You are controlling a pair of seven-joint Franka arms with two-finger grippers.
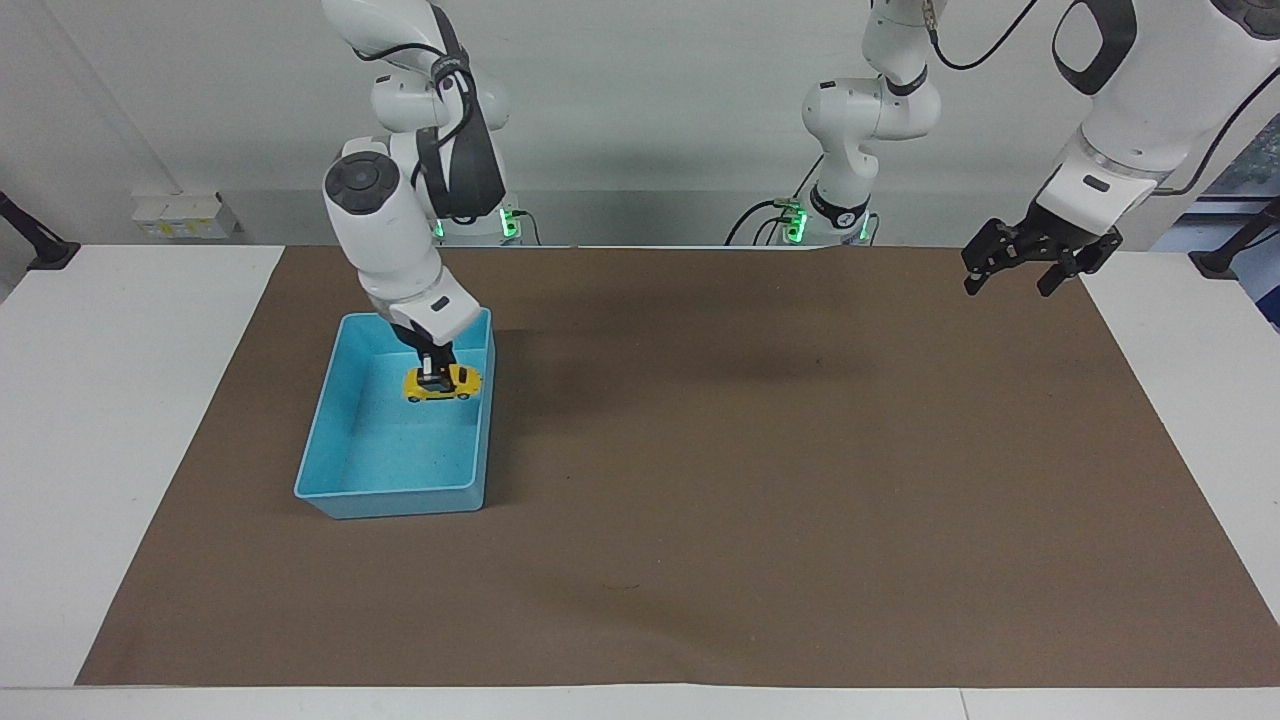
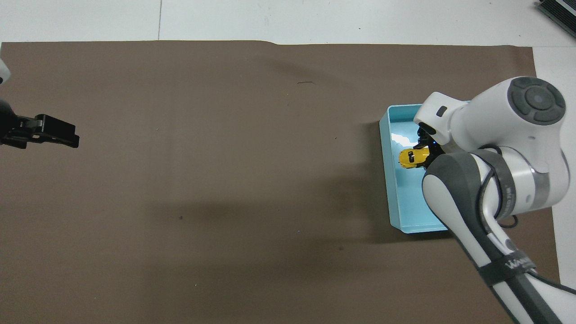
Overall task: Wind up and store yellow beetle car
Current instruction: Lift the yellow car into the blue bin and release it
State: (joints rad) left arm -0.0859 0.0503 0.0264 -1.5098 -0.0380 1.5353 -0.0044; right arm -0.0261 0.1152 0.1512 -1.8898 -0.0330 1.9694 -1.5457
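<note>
Over the blue bin (image 1: pixel 318 430) I am holding my right gripper (image 1: pixel 433 378), its two fingers clamped on the roof of the yellow beetle car (image 1: pixel 441 384). I am carrying the car clear of the bin floor, above the half of the bin nearer to me, close to the long wall that faces the middle of the table. In the overhead view the car (image 2: pixel 414 158) is showing just past my wrist at about nine o'clock from it, with its length running roughly from three to nine o'clock across the bin (image 2: pixel 389 180), and my gripper (image 2: pixel 425 153) is mostly hidden under my own forearm. The car is sitting level between my fingers, wheels pointing down.

The bin is resting on the brown mat (image 1: pixel 760 500) toward my right arm's end of the table, its long sides running away from me, at about three o'clock from the mat's middle in the overhead view.

My left arm is waiting. Its gripper (image 1: pixel 1020 268) is hanging in the air over the mat's edge at my left arm's end of the table, at about nine o'clock from the mat's middle in the overhead view (image 2: pixel 54 135), well apart from the bin and the car. Its fingers are spread apart and gripping nothing.
</note>
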